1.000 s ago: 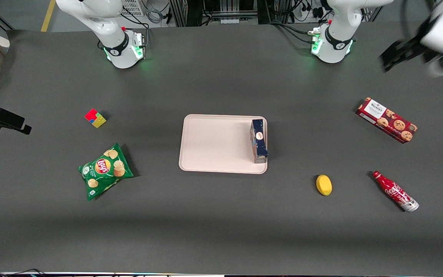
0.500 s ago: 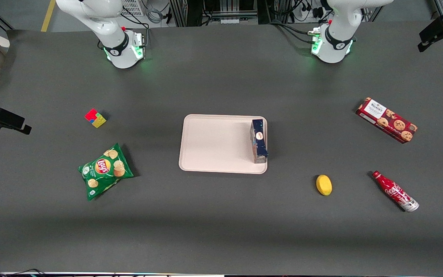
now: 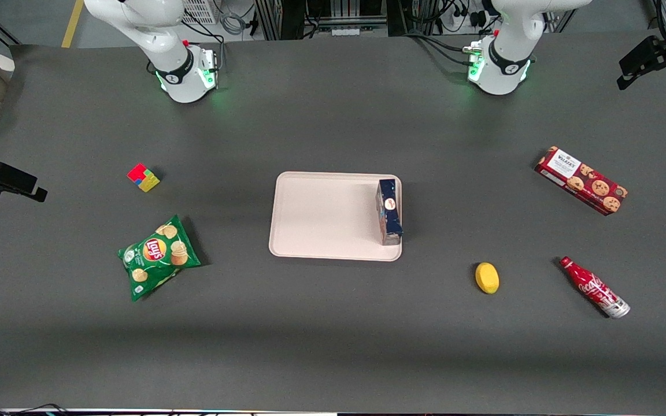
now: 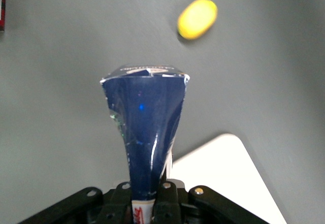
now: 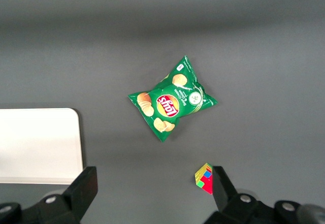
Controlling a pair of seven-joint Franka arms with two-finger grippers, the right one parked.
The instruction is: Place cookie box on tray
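In the front view the navy-blue cookie box (image 3: 389, 212) lies on the pale pink tray (image 3: 327, 216), along the tray's edge toward the working arm's end. My left gripper (image 3: 650, 82) is high up at the working arm's end of the table, far from the tray, its two dark fingers apart with nothing between them. The left wrist view disagrees: there a navy package (image 4: 147, 127) stands between the gripper's (image 4: 144, 196) fingers, with a tray corner (image 4: 228, 178) below it.
A long red cookie box (image 3: 580, 180), a red soda bottle (image 3: 594, 287) and a yellow lemon-like thing (image 3: 487, 277) lie toward the working arm's end. A green chips bag (image 3: 158, 257) and a coloured cube (image 3: 143, 177) lie toward the parked arm's end.
My left gripper swung farther out toward the working arm's table end, then settled slightly lower. The cookie box and tray have not moved.
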